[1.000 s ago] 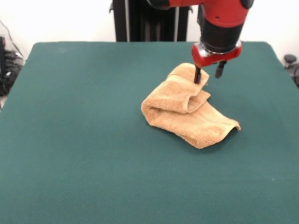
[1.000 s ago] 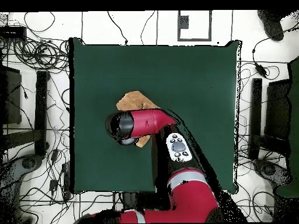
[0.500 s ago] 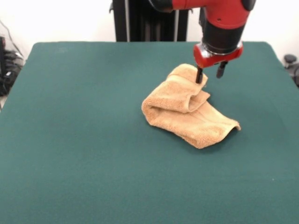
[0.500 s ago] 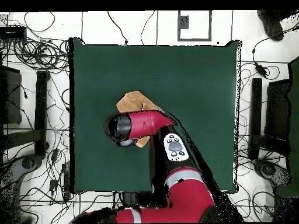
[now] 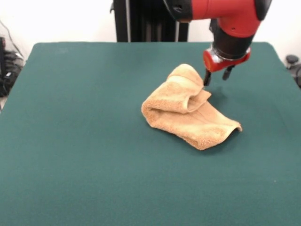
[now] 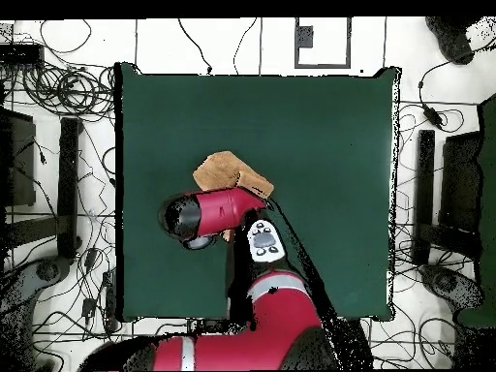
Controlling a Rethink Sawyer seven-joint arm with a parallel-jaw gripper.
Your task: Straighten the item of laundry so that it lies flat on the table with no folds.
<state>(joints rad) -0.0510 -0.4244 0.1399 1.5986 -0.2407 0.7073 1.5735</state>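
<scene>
Empty, open gripper (image 5: pixel 217 76) hovers just beside the bunched hand towel's (image 5: pixel 186 108) far folded hump, on the worktop (image 5: pixel 84 141).

Bright, even light is falling from above and washing the pale wall behind the worktop (image 5: pixel 94 155) almost to white. The towel (image 5: pixel 188 110) is casting only a thin, soft shadow along its near edge, and a faint dark patch is lying on the felt beside the gripper (image 5: pixel 217 78). No glare is showing on the green cloth. The front view is looking slightly soft throughout.
</scene>
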